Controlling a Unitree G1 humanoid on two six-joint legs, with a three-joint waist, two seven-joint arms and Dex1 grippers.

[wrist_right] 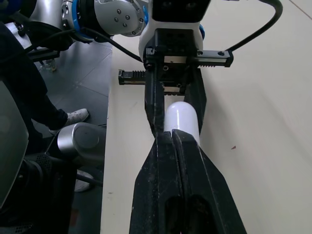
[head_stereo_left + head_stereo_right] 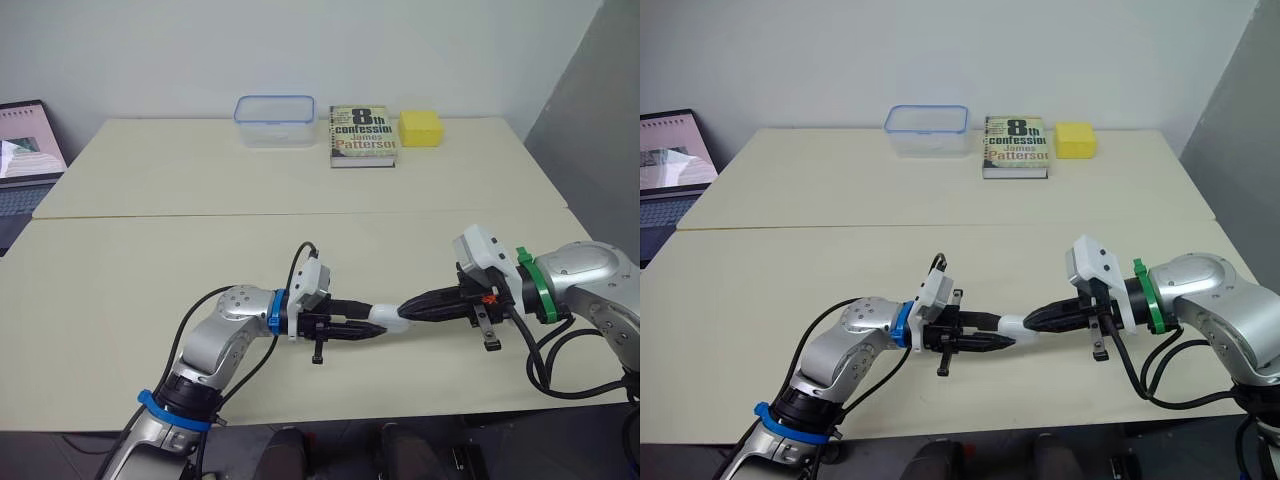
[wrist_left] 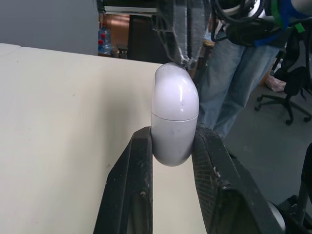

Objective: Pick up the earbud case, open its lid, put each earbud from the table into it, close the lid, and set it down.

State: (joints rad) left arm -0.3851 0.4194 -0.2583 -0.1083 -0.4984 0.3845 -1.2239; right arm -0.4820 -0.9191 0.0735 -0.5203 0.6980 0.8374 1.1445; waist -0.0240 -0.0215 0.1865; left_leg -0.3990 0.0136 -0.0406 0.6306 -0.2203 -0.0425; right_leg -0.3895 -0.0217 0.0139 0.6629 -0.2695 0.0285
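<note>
Pale tabletop (image 2: 150, 290) under the white earbud case (image 2: 390, 318), lid shut. Far behind the case, at the back edge: clear container (image 2: 274, 120), book (image 2: 363, 135), yellow block (image 2: 421, 127). Left of the case, left gripper (image 2: 370, 329), fingers (image 3: 131, 185) clamped on its lower half. Right of the case, right gripper (image 2: 406, 308), fingers pressed together, tips touching its lid end.

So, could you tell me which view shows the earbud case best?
The left wrist view: the earbud case sits close, lid seam visible, held by the left gripper. In the eye views it is small, between the two grippers. In the right wrist view the shut right gripper covers part of it.
</note>
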